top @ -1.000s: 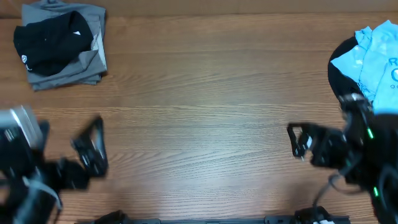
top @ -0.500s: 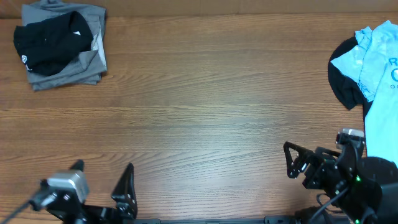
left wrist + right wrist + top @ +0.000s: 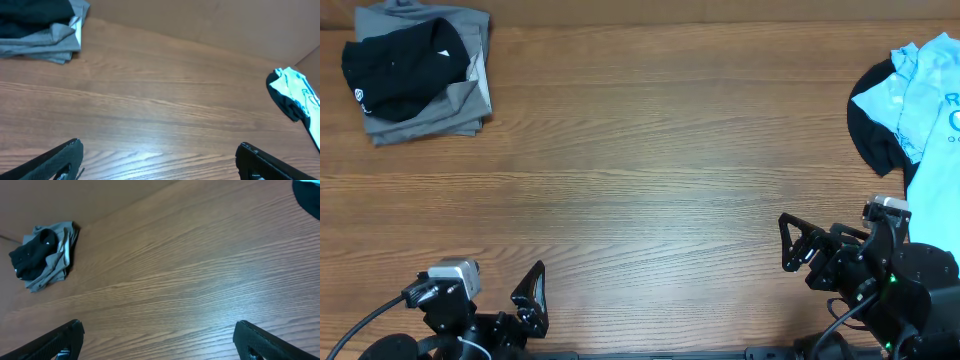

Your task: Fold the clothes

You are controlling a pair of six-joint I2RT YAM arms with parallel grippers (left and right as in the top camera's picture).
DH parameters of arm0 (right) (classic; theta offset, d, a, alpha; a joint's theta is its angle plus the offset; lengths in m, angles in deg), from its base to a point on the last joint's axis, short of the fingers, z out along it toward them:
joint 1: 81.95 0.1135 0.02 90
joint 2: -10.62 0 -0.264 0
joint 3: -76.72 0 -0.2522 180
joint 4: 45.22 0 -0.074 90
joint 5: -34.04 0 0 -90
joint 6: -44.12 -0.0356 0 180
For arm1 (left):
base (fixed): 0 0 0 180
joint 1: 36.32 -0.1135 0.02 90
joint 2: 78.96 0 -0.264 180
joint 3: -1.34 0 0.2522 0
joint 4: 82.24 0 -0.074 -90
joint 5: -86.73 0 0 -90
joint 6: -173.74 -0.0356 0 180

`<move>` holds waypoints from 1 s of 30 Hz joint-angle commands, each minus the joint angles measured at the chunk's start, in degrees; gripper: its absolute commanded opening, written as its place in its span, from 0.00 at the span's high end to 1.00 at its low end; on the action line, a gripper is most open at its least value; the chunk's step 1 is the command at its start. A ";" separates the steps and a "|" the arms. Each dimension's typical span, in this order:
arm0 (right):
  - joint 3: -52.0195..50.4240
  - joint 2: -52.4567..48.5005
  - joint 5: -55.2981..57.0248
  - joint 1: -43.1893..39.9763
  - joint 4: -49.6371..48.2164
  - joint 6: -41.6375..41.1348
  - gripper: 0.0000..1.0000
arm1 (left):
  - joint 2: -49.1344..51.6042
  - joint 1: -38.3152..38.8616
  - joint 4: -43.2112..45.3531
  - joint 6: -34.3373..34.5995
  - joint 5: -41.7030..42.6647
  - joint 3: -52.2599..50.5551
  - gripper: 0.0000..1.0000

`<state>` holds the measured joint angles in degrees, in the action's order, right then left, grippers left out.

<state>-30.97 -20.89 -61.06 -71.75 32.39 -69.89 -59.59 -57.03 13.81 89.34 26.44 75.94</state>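
my left pincer (image 3: 530, 300) wide, empty | my right pincer (image 3: 796, 243) wide, empty | black shirt (image 3: 400, 68) on grey pile (image 3: 470, 100), far-left bench (image 3: 650, 170) corner, long axis roughly left-right | left arm nearer

A wooden table (image 3: 650, 170) with brown, lengthwise grain fills the overhead view from edge to edge. In the left wrist view a plain tan wall (image 3: 210, 22) rises behind its far edge, with a faint vertical seam and what may be a corner at the right, though the view is too soft to be sure. Pale light glances off the wood near the front, leaving a soft sheen.
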 commanded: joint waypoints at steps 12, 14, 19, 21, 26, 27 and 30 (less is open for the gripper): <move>-0.04 0.15 1.01 -0.15 -0.33 -0.46 0.00 | -0.26 0.11 -3.02 0.39 -0.76 -0.59 0.00; -0.04 0.15 1.01 -0.15 -0.33 -0.46 0.00 | -0.26 0.11 -3.67 0.39 -0.74 -0.59 0.00; -0.04 0.15 1.01 -0.15 -0.33 -0.46 0.00 | -0.26 0.11 -3.76 0.39 -0.76 -0.59 0.00; -0.04 0.15 1.01 -0.15 -0.33 -0.46 0.00 | -0.26 0.11 -3.76 0.39 -0.76 -0.59 0.00; -0.04 0.15 1.07 -0.15 -0.17 -0.42 0.00 | -0.26 0.11 -3.76 0.39 -0.76 -0.59 0.00; -0.04 0.20 1.27 -0.15 -0.13 -0.24 0.00 | -0.26 0.11 -3.76 0.39 -0.76 -0.59 0.00; -0.46 0.26 1.84 -0.15 -0.44 0.02 0.00 | -0.26 0.11 -3.76 0.39 -0.74 -0.59 0.00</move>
<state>-30.99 -20.89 -60.51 -71.73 32.44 -69.86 -59.59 -57.03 10.05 89.36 26.07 75.73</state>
